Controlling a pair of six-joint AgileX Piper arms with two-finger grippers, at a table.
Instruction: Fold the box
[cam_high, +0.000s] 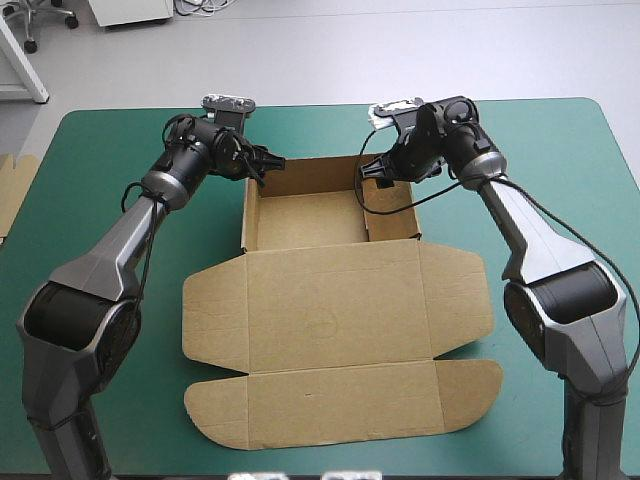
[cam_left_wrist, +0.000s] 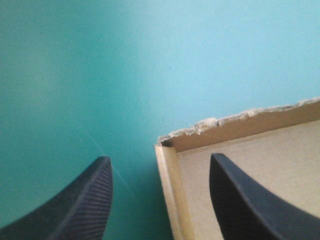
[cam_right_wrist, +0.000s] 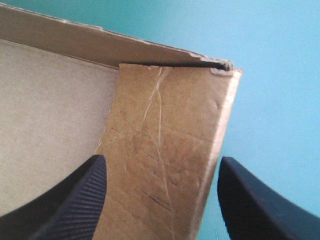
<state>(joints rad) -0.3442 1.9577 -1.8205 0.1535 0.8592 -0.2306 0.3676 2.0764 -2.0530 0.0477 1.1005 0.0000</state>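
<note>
Open pincers (cam_left_wrist: 160, 158) (cam_right_wrist: 163, 158) astride box (cam_high: 330, 310) walls

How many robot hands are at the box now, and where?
2. The left hand is open, straddling a wall at the far left corner of the box. The right hand is open, straddling a wall at the far right corner.

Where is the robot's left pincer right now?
In the high view, the left pincer sits open at the far-left corner of the box, straddling its left wall, one finger inside the tray.
</note>
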